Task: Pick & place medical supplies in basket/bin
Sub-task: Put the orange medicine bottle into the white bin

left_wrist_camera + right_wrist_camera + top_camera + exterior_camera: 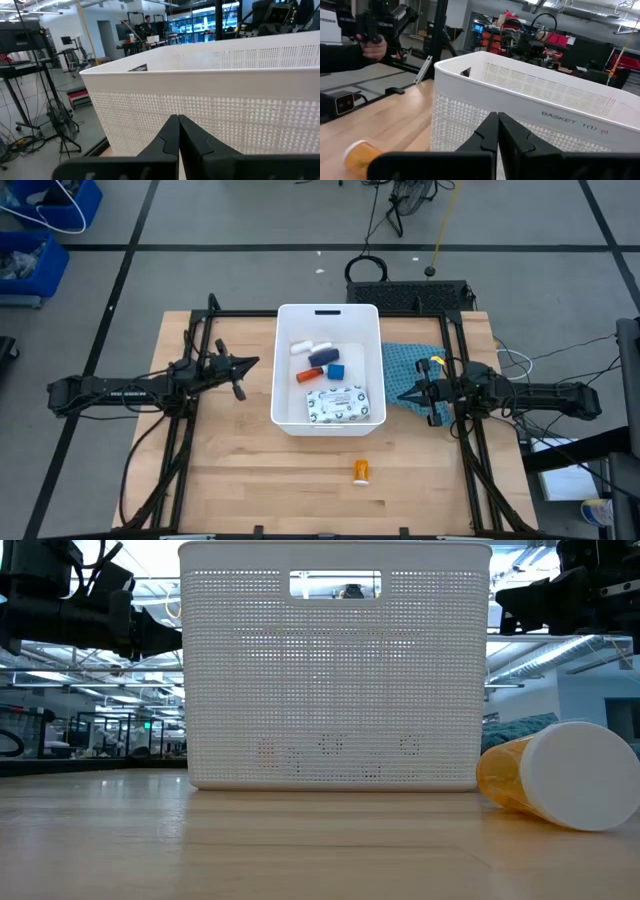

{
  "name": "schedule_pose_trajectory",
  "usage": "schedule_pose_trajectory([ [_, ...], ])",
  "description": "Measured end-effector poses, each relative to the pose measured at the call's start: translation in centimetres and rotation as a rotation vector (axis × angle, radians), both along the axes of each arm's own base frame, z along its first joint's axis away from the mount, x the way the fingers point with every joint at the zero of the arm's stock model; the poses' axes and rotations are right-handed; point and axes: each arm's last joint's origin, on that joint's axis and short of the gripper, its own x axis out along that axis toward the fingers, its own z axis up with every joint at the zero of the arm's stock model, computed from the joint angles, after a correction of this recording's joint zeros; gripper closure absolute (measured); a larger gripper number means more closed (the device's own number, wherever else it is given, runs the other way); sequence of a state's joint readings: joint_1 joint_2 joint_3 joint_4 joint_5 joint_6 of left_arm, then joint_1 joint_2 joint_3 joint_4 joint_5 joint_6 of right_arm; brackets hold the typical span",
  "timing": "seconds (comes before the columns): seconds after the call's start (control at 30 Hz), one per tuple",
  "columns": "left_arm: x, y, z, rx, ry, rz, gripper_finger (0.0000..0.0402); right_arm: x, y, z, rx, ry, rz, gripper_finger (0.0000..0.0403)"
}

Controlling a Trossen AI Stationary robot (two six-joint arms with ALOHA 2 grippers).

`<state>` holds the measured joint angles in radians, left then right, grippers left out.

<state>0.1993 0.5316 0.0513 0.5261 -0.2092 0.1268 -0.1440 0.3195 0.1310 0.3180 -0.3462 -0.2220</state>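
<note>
Both grippers [243, 364] [405, 393] are closed and empty; the lone bottle [361, 471] lying on the counter [240, 480] could roll when grasped

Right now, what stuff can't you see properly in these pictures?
- Low view: the supplies inside the basket are hidden by its near wall; only faint specks show through the mesh.
- Low view: the orange bottle is cut off at the picture's right edge.
- High view: the printing on the white packet is too small to read.
- Left and right wrist views: the basket's inside is hidden by its rim and side walls.
</note>
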Motion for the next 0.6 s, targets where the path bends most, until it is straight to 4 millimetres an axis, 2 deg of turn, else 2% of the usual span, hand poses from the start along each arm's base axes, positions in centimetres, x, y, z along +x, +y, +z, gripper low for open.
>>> schedule_pose_trajectory([
  [0.13,0.0,0.0,0.1,-0.005,-0.010,-0.001,0.0393,0.0,0.1,0.9,0.014,-0.025,0.026,0.0403],
  [0.33,0.0,0.0,0.3,-0.001,-0.029,-0.001,0.0376,0.5,0.9,6.0,-0.010,0.007,0.114,0.0403],
  [0.47,0.0,0.0,0.3,-0.003,-0.033,-0.002,0.0380,1.9,1.8,9.8,-0.044,0.144,0.111,0.0403],
  [0.6,0.0,0.0,0.3,-0.010,-0.037,-0.002,0.0392,4.3,3.4,12.1,-0.145,0.308,0.100,0.0403],
])
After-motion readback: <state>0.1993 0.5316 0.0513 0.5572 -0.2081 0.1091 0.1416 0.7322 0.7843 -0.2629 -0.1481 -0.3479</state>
